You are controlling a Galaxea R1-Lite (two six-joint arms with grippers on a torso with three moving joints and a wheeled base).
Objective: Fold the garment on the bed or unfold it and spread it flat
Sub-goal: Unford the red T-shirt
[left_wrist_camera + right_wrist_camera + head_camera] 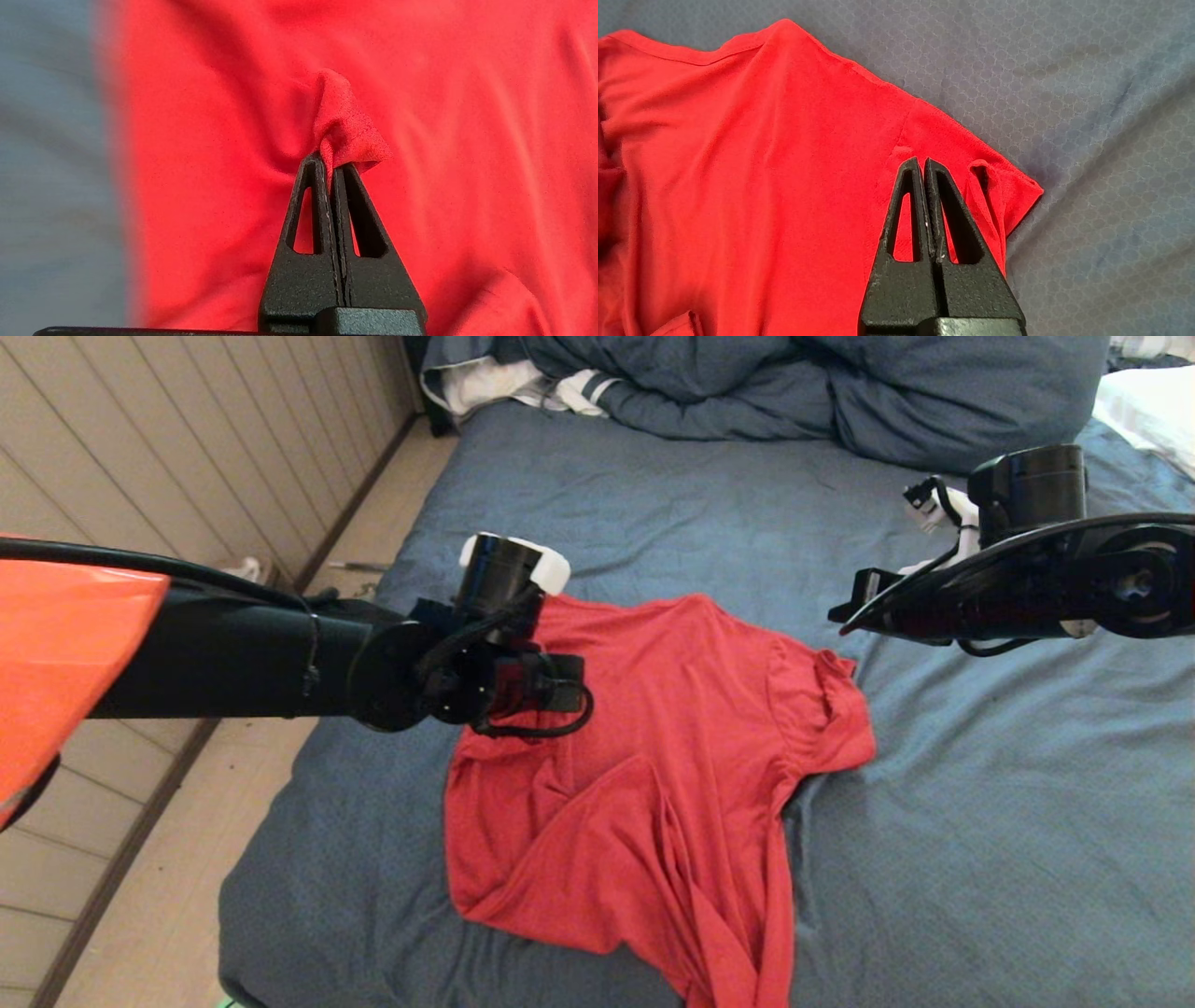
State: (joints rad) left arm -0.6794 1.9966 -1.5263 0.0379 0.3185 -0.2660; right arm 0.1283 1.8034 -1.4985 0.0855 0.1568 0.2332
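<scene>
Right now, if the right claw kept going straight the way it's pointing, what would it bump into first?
Most likely the red T-shirt. The right gripper is shut and empty, hanging over the shirt's sleeve seam, with only red cloth ahead of its tips. How far above it hangs is hard to judge.

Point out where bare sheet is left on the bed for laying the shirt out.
Bare bed lies right of the red T-shirt, and between its collar and the bunched duvet. The strip toward the bed's left edge is narrower, with the left end effector pinching the shirt there.
</scene>
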